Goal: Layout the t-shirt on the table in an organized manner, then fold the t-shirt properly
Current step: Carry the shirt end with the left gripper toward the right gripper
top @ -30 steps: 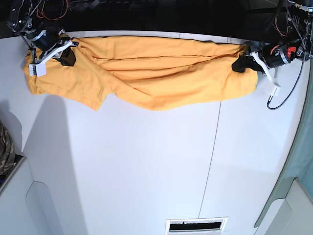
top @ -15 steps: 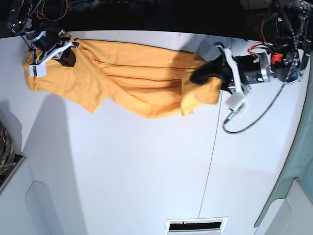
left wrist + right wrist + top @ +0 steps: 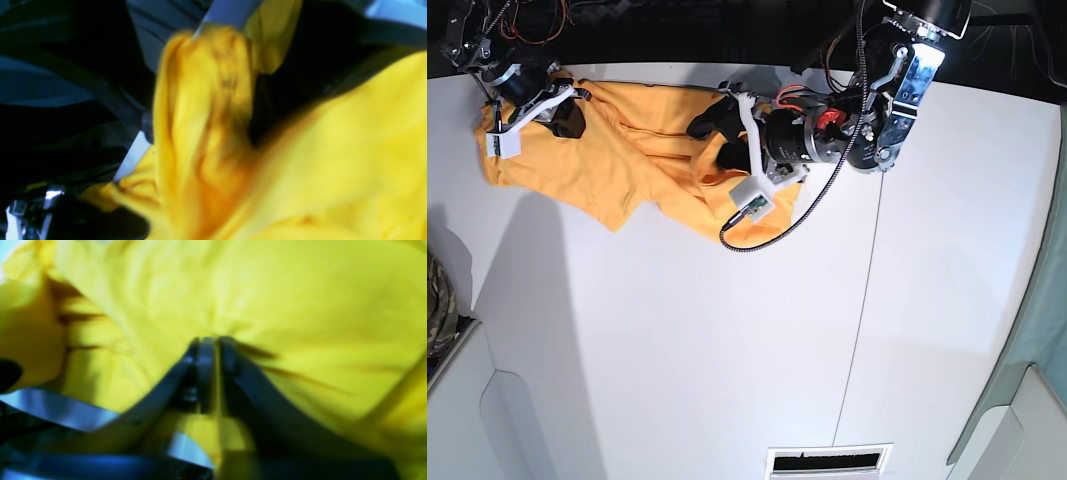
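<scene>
Orange-yellow cotton, the t-shirt (image 3: 617, 160) sits bunched along the far edge of the white worktop (image 3: 727, 350), so it's half-folded, not flat. Your right hand (image 3: 213, 346) looks clenched on a pinch of fabric, anchoring that end. Your left hand (image 3: 717, 135) is over the doubled-over middle; can't tell if it's released.

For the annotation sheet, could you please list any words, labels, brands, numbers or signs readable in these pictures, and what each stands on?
No readable text in any view.
Orange-yellow cotton t-shirt: plain, no print seen.
Small white box beside the left gripper: small green marking, too small to read.
Both wrist views: too blurred to show any lettering.
</scene>
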`<state>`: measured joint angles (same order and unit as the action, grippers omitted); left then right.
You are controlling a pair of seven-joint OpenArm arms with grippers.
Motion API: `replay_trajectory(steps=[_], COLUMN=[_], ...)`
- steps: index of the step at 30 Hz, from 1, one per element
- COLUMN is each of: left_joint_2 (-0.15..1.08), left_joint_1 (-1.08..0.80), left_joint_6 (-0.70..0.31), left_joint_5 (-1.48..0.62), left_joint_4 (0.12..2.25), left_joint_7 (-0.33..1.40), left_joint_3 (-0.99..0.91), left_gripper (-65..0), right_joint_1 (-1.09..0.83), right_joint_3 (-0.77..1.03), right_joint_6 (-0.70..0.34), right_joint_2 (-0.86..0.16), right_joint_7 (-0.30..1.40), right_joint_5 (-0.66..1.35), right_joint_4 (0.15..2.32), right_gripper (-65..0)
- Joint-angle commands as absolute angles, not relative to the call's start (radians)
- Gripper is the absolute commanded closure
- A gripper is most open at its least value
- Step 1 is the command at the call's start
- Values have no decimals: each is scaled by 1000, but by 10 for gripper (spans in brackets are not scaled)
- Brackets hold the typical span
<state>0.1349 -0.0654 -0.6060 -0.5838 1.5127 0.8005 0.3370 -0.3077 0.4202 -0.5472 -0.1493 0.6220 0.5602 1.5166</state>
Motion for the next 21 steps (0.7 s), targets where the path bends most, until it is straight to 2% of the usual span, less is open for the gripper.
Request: replay_trajectory(steps=[1,3,9,13,14,17,21], left_joint_2=[127,120,114,114,114,114,114], left_joint_1=[-41,-20,18,16,16,17,19], left_joint_6=[-613,-613,-618,-677,-688,-697,-697], left_joint_5=[-609,-610,-685,-770,-793,-820,-820], left_joint_4=[1529,1530,1530,1530,1530,1530,1530], left_joint_7=[775,775,775,783,790,793,793], left_joint_3=[344,352,351,352,352,351,311], left_gripper=[-392,-392,-392,-392,-391,-391,-391], right_joint_1=[-305,-305,-305,-305,-305,-305,-299], right_joint_3=[423,432,537,636,655,685,685], right_joint_6=[-554,-554,-553,-532,-522,-516,-527], right_joint_2=[-168,-171,-171,-189,-200,-248,-325], right_joint_7=[610,631,656,655,654,646,640], right_joint_5=[593,610,610,604,593,565,588], right_joint_4=[1542,1573,1709,1718,1709,1658,1520], right_gripper=[-203,-290,-297,-298,-313,-439,-453])
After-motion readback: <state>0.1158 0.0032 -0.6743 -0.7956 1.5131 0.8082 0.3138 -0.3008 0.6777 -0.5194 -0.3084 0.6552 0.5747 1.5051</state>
